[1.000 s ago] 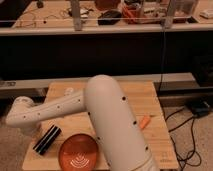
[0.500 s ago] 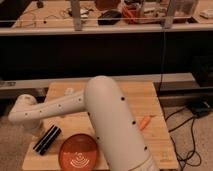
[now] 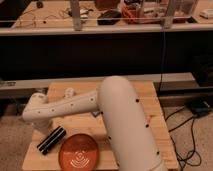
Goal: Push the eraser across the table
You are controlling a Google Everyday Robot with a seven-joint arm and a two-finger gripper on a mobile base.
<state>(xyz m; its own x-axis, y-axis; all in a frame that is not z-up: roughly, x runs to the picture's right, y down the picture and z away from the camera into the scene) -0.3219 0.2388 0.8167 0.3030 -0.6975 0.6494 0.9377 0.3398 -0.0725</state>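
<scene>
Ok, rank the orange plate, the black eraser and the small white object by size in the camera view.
1. orange plate
2. black eraser
3. small white object, though farther back.
The pincer is at the left end of the arm, behind the eraser.

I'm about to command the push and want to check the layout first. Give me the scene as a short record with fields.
table: light wood
eraser: black, lying diagonally near the front left
orange dish: at the front edge, just right of the eraser
arm: white, reaching left across the table
gripper: at the arm's left end, just behind the eraser; contact cannot be told
small white object: back left, behind the arm
</scene>
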